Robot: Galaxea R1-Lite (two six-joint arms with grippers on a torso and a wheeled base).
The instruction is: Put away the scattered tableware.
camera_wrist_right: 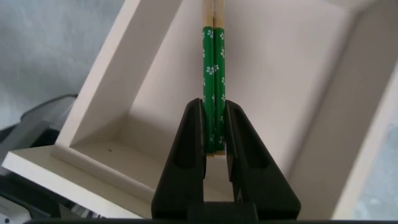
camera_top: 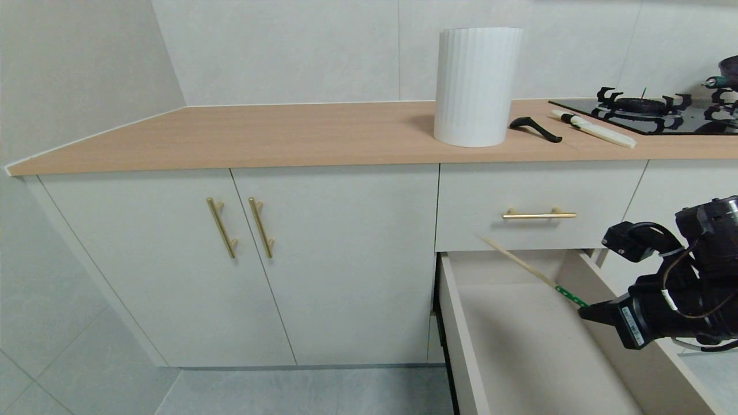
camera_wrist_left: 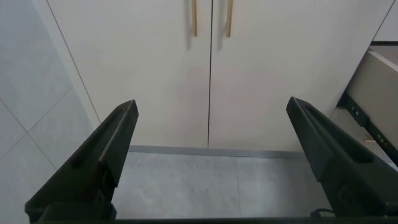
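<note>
My right gripper point(camera_top: 583, 311) is shut on a pair of wooden chopsticks point(camera_top: 530, 268) with green patterned ends. It holds them slanted over the open lower drawer point(camera_top: 455, 323). In the right wrist view the chopsticks point(camera_wrist_right: 213, 62) sit pinched between the black fingers point(camera_wrist_right: 186, 143), pointing into the pale drawer point(camera_wrist_right: 280, 74). On the counter lie a black-handled utensil point(camera_top: 535, 128) and a white utensil with a black band point(camera_top: 594, 129). My left gripper point(camera_wrist_left: 211, 107) is open and holds nothing, low in front of the cabinet doors point(camera_wrist_left: 261, 68) and above the floor.
A tall white ribbed canister point(camera_top: 475, 86) stands on the wooden counter point(camera_top: 259, 135) beside the two utensils. A black gas hob point(camera_top: 646, 112) is at the far right. A shut drawer with a gold handle point(camera_top: 539, 215) sits above the open one. Double doors point(camera_top: 242, 259) are to the left.
</note>
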